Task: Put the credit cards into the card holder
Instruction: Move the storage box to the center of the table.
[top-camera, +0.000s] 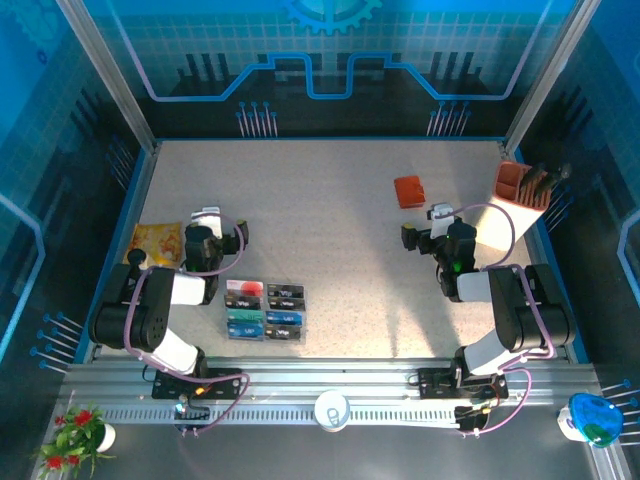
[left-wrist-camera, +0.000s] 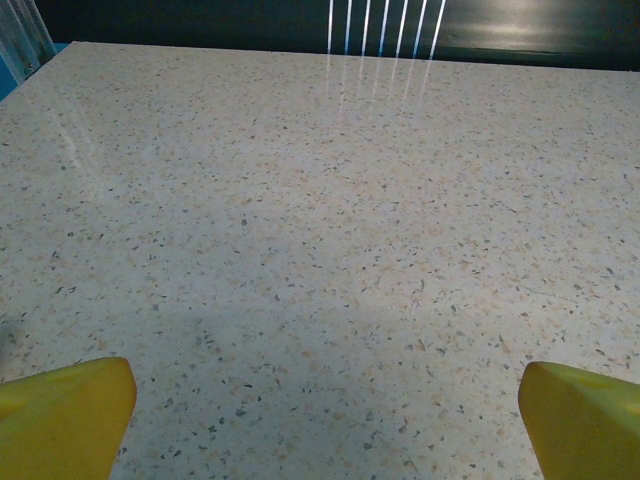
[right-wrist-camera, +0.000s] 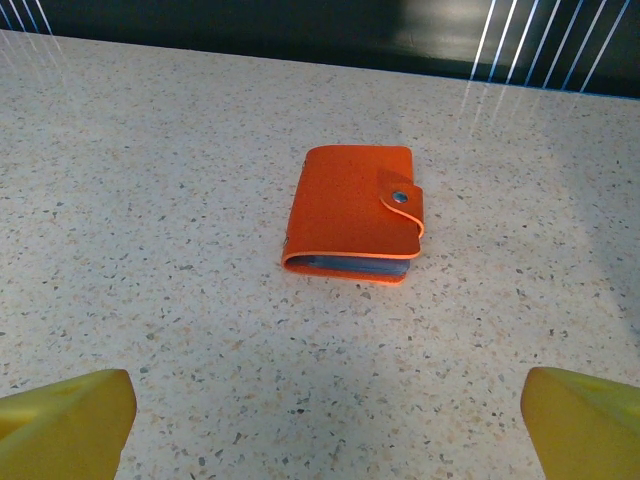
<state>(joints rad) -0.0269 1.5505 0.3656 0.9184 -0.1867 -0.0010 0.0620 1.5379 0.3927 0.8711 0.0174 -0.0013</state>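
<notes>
Between the yellow fingertips (left-wrist-camera: 70, 415) of the left gripper (left-wrist-camera: 325, 410) the speckled table (left-wrist-camera: 320, 200) shows bare, and the jaws stand spread wide, released, grasping nothing. From above, this arm is folded back on the left side of the table, its claw pointing away from the bases, with a yellow snack bag (top-camera: 157, 243) just beside it on the outer side. The right gripper (right-wrist-camera: 325, 410) is likewise released, its two yellow tips set far apart at the lower corners of its wrist view, closed on nothing. Ahead of it, apart from the tips, the card holder (right-wrist-camera: 352, 212) lies flat on the table, folded shut, its strap fastened by a round snap on the right, a grey-blue edge showing along its near side. In the overhead view the holder sits on the right half of the table, just beyond the right claw, with an orange-and-white box of pens (top-camera: 520, 205) standing near it toward the right edge. The credit cards (top-camera: 265, 309) lie well apart from the holder, on the near left part of the table just right of the left arm, laid in two columns of four, mostly dark, with teal, blue and one red and white. A paper cup (top-camera: 331, 410) stands on the metal rail (top-camera: 300, 385) between the two arm bases
</notes>
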